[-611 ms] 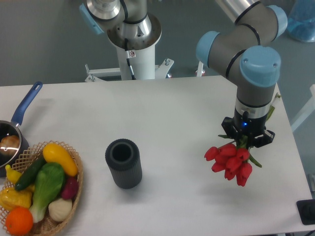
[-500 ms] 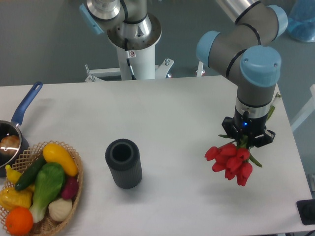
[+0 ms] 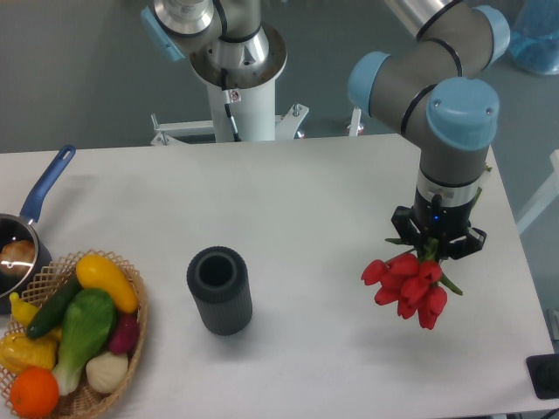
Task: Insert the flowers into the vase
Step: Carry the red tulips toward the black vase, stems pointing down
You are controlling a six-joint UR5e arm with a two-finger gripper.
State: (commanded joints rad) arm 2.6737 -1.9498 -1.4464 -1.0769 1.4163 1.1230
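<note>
Fingers: we read the fingers [image 3: 434, 246] as clamped on the stems of the flowers [image 3: 406, 284], just above the buds. The finger pads themselves are hidden by the wrist and the leaves, so we judge the grip from the way the bunch hangs.
Flowers: red buds hang below and slightly left of the fingers, at the right side of the worktop [image 3: 314, 201]. Green leaves stick out around the grip.
Long axis: the bunch appears tilted, buds pointing down and towards the near edge, stems running up into the fingers. The stem ends are visible, poking out past the far right side of the gripper.
Key relation: the vase [image 3: 219, 289] stands upright well to the left of the flowers, mouth open upward. We judge that the coming move is a leftward carry, and that the bunch must be turned so the stems, not the buds, meet the mouth.
Fit: the bud cluster looks wider than the vase mouth. We expect only the stems to enter.
Path: bare worktop lies between flowers and vase.
Surroundings: a basket of vegetables [image 3: 74, 336] sits at the near left, beyond the vase. A blue-handled saucepan [image 3: 22, 240] lies at the far left edge. Both are clear of the direct path.
</note>
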